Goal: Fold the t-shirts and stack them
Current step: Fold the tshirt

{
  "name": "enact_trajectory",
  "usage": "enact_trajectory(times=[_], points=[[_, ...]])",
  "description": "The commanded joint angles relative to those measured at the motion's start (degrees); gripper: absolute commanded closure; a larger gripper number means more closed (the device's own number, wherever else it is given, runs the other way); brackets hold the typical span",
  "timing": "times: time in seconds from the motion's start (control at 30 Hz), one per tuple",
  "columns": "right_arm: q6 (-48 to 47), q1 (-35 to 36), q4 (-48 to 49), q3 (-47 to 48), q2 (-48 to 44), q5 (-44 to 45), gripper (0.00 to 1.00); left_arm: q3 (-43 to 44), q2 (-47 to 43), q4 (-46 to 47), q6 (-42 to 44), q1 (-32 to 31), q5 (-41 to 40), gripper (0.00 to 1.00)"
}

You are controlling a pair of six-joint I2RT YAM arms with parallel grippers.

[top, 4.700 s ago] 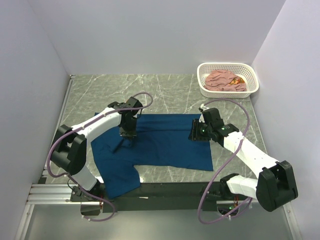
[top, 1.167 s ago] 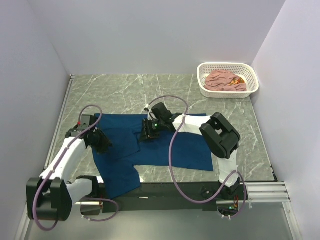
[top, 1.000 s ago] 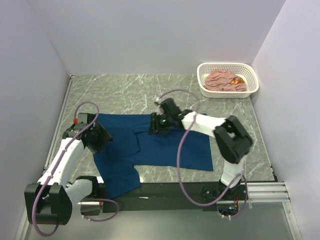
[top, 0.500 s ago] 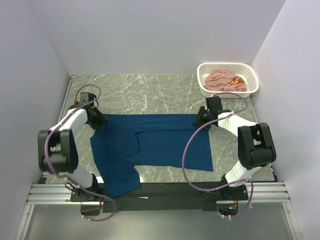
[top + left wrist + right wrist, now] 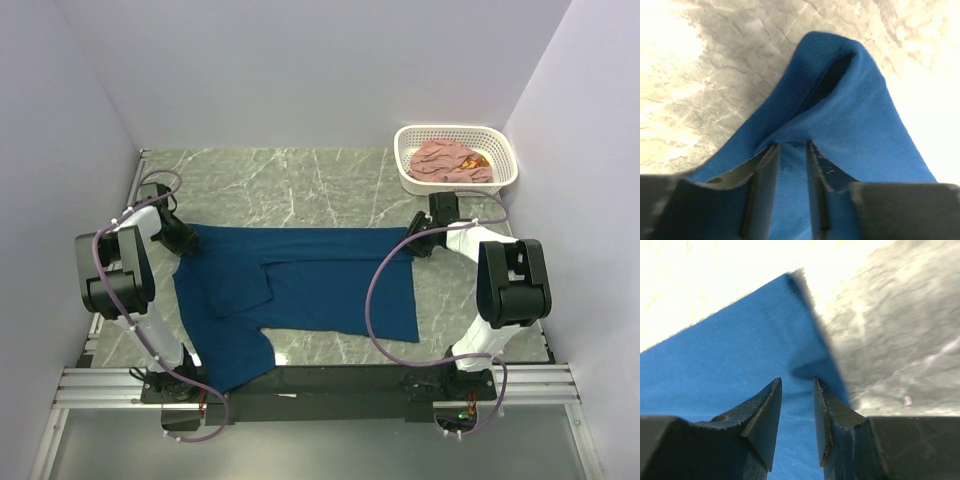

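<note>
Looking across from the arms' side, the nearest piece of cloth is a flap of the navy t-shirt (image 5: 320,290), which reaches down at the left past the marble's near edge. From there the shirt spreads flat across the grey marble table (image 5: 300,180) as a wide, plain, deep blue shape. Its right side ends in a straight edge. A folded-over panel lies on its left half, and the panel's edge shows as a faint line running across the middle.

Both arms are stretched out to the shirt's far edge, one at each corner. The left gripper (image 5: 186,243) sits at the far left corner. In its wrist view the fingers (image 5: 765,170) stand close together, with blue cloth drawn up in a ridge into the narrow gap, but the jaws are opening, not pinched on the fabric. A ribbed hem curls over just beyond them.

The right gripper (image 5: 414,247) is at the far right corner. Its fingers are also only narrowly apart, right over the cloth's edge, with marble showing beside it. I cannot tell whether they actually bite the cloth.

Farther back, in the far right corner of the table, stands a white perforated basket (image 5: 505,150). The dusty pink t-shirt (image 5: 450,160) lies crumpled inside it, showing a bit of orange print (image 5: 478,160).
</note>
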Motion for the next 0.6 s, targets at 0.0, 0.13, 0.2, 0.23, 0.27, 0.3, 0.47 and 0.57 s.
enact_trajectory(times=[0.0,0.13,0.2,0.23,0.27,0.3,0.47,0.57], points=[[-0.3,-2.1,-2.1,1.2,0.9,3.1,0.61,-0.1,2.6,0.0,2.1,1.6,-3.5,0.62],[-2.5,-1.9,-2.6,2.8,-0.4,2.8,0.61,0.5,-0.3,-0.5,2.1,1.5,-2.7,0.50],[-4.1,-1.1,-3.5,4.3,-1.9,3.0,0.60,0.4,-2.5,-0.9,1.6,1.3,-2.8,0.45],[-5.0,-0.4,-4.4,5.4,-2.5,3.2,0.60,0.3,-5.0,-1.1,1.3,0.9,-2.9,0.43],[-5.3,1.2,-5.3,6.0,-3.3,4.6,0.60,0.4,-6.2,-1.4,1.1,0.5,-4.6,0.40],[-5.7,2.3,-6.0,6.7,-3.5,5.4,0.60,0.6,-7.2,-1.9,1.1,0.0,-5.5,0.36],[-6.2,10.8,-11.4,12.1,-2.9,11.6,0.60,1.1,-13.0,-5.4,1.4,-5.8,-11.7,0.30],[-4.9,15.6,-13.3,15.1,-0.3,13.8,0.60,1.3,-14.6,-6.8,1.5,-11.5,-14.7,0.31]])
